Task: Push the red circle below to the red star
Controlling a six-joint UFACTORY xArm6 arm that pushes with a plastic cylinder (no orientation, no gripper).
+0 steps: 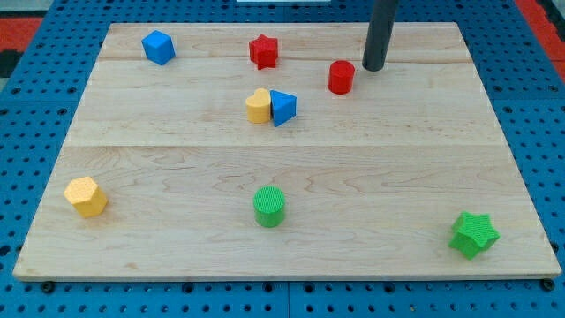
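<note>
The red circle (341, 77) sits near the view's top, right of centre. The red star (263, 51) lies to its left and a little higher, nearly two block widths of board between them. My tip (372, 67) is the lower end of the dark rod coming down from the view's top; it stands just to the right of the red circle and slightly above it, close by with a narrow gap showing.
A yellow heart (258, 106) and a blue triangle (283, 107) touch each other below the red star. A blue cube (158, 47) is at top left, a yellow hexagon (86, 196) at bottom left, a green circle (269, 206) at bottom centre, a green star (474, 234) at bottom right.
</note>
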